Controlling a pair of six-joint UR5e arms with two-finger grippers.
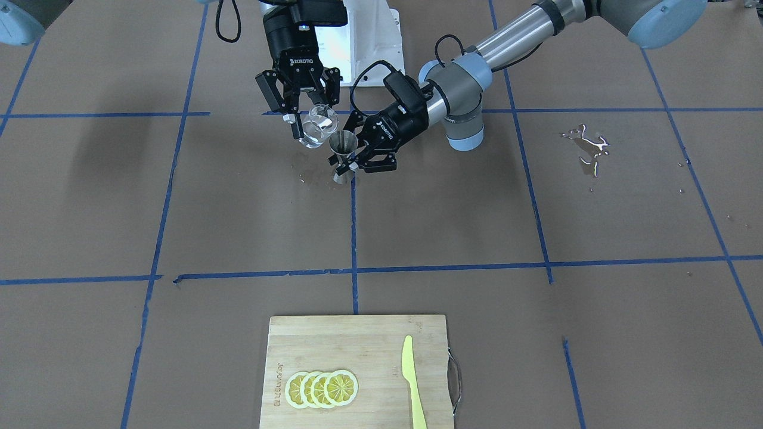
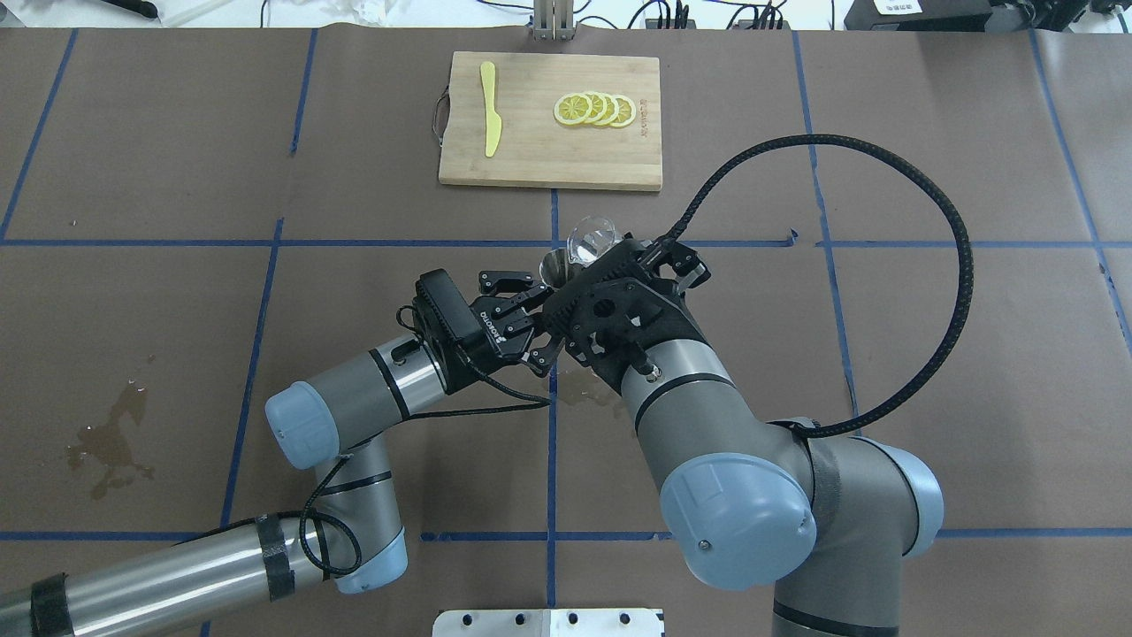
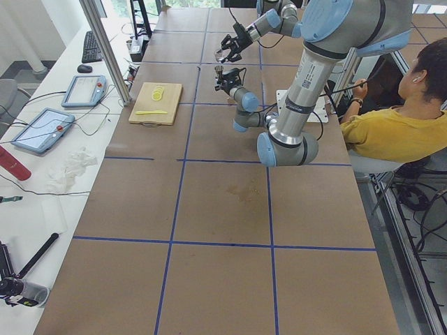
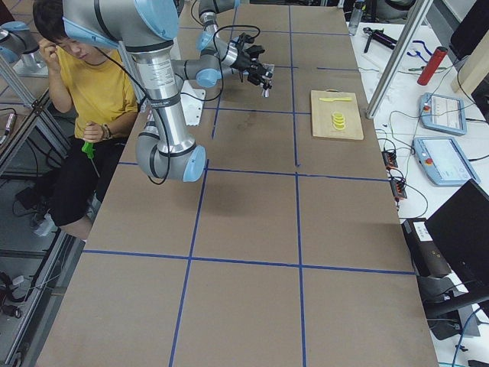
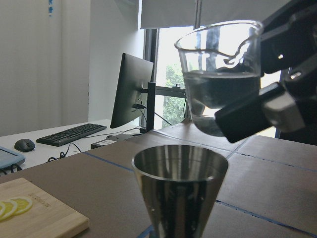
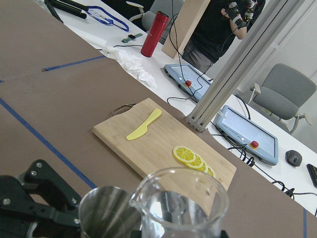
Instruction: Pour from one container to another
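My right gripper is shut on the clear glass cup, which holds clear liquid and is tilted slightly. The cup hangs just above and beside the rim of the silver hourglass jigger. My left gripper is shut on the jigger at its waist and holds it upright. No stream shows between them. In the overhead view the cup and the jigger sit side by side near the table's centre line. The right wrist view looks down on the cup and the jigger.
A bamboo cutting board with lemon slices and a yellow knife lies on the operators' side. A wet patch lies beside the jigger, and a spill on my left. A person in yellow sits behind the robot.
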